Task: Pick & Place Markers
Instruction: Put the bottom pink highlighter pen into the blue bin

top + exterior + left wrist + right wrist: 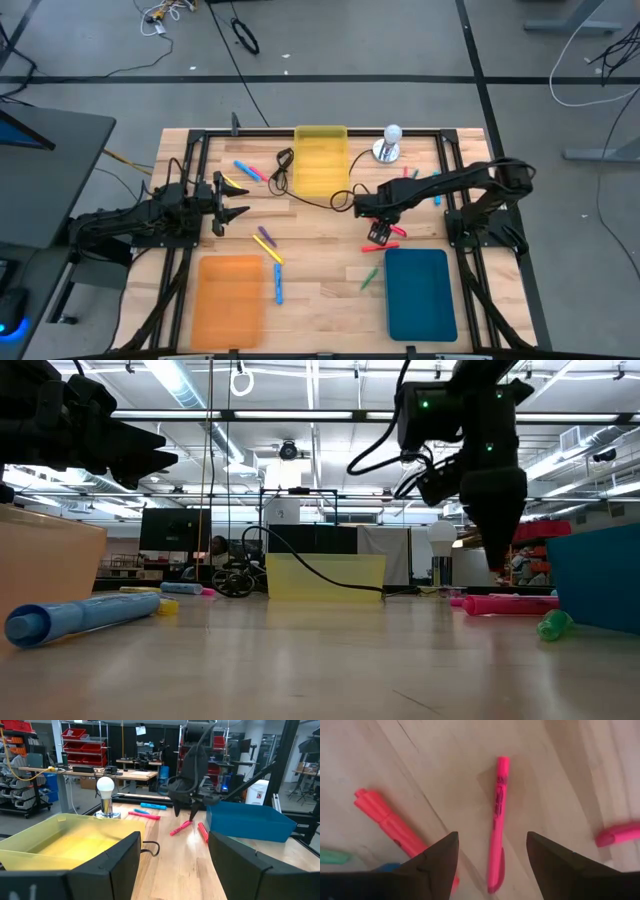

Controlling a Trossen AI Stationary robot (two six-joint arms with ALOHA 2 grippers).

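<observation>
At the near edge of the wooden table (320,300), seen from overhead, an orange tray (228,298) lies at the left and a teal tray (420,293) at the right. Between them lie a blue marker (278,283) beside the orange tray and a green marker (370,277) just left of the teal tray. A little farther in, a yellow and purple pair of markers (267,244) lies left of centre. Right of centre, the right gripper (378,224) (381,240) hangs above a cluster of pink-red markers just beyond the teal tray; its fingers stand apart and hold nothing, and its wrist view shows a single pink marker (497,820) on the wood between the fingertips, with a thicker pink-red one (390,822) off to one side. The left gripper (233,200) waits near the table's left side, raised, its fingers also spread and empty. Farther back lie a blue marker and a pink marker (248,169) at the left, a yellow tray (320,160) at the middle with a black cable (300,190) looping beside it, and more markers (420,180) at the right. A white lamp bulb on a round base (388,145) stands at the far edge.
</observation>
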